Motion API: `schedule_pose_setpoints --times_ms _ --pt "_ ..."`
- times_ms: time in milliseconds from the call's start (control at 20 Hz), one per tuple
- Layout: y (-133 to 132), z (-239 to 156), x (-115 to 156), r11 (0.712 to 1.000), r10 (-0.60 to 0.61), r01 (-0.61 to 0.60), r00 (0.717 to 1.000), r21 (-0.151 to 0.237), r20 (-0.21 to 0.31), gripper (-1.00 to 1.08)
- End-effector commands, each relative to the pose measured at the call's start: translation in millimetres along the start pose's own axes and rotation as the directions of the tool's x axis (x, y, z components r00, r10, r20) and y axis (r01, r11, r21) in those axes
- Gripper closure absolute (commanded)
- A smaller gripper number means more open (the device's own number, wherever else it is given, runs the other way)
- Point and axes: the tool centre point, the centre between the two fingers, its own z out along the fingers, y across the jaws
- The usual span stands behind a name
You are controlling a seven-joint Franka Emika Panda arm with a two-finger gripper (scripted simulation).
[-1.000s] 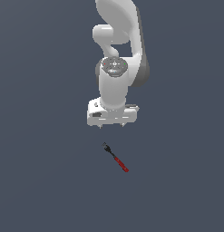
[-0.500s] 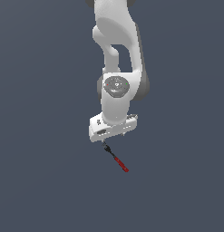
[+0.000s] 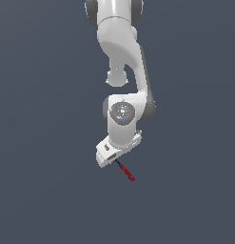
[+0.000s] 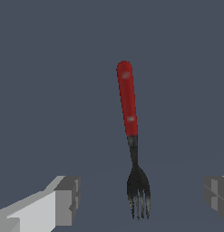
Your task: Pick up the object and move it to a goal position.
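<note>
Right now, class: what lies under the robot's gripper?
Under the open gripper lies the fork on the grey floor, its black prongs between the fingers. In the exterior view the gripper covers the prongs; only the red handle shows.

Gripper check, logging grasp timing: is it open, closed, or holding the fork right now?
Gripper: open, holding nothing; its fingers stand wide apart on either side of the fork, not touching it.
</note>
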Motion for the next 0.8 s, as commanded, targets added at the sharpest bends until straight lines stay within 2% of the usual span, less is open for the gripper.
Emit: schedule_pose_setpoints --times_ms 0,350,750 --pt "2 8 5 0.999 -0.044 0.044 0.999 0.002 -0.004 -0.92" --pt "6 22 12 0.994 -0.108 0.108 0.994 0.005 -0.01 -0.92" --pt "5 29 12 0.994 -0.11 0.11 0.994 0.006 -0.01 -0.92"
